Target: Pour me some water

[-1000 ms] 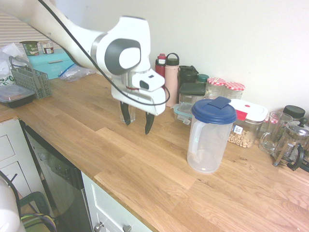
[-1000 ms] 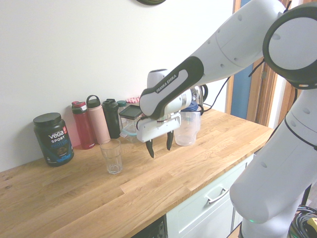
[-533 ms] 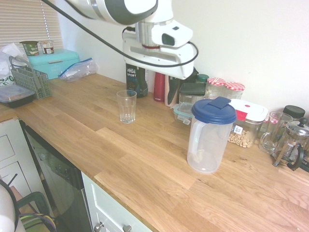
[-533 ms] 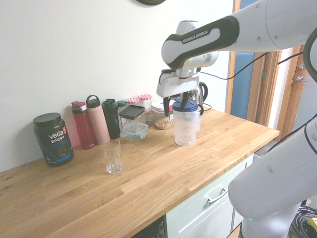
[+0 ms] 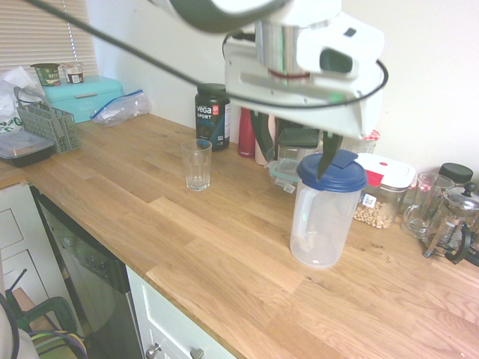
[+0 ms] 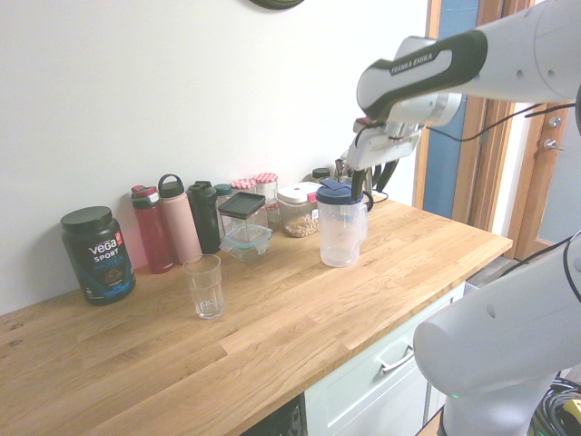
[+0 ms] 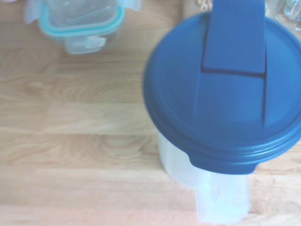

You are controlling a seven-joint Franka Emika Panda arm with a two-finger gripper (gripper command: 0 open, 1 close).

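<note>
A clear plastic pitcher (image 5: 323,217) with a dark blue lid (image 5: 331,172) stands on the wooden counter (image 5: 224,254). From straight above, the wrist view shows the pitcher (image 7: 188,165), its lid (image 7: 225,89) and its handle. An empty drinking glass (image 5: 197,164) stands apart to the pitcher's left; in the second exterior view the glass (image 6: 204,286) is left of the pitcher (image 6: 339,232). My gripper (image 5: 294,149) hangs open just above the lid, holding nothing. It also shows in the second exterior view, where the gripper (image 6: 372,177) is over the pitcher's top.
Bottles (image 5: 249,127), a black protein tub (image 5: 212,116), jars and food containers (image 5: 383,183) line the wall behind the pitcher. A French press (image 5: 453,224) and a glass mug stand at the right. A teal-rimmed box (image 7: 80,21) lies close to the pitcher.
My arm has swung from beside the glass, risen, and moved across to hover over the pitcher's lid. The fingers stayed open; glass and pitcher have not moved.
</note>
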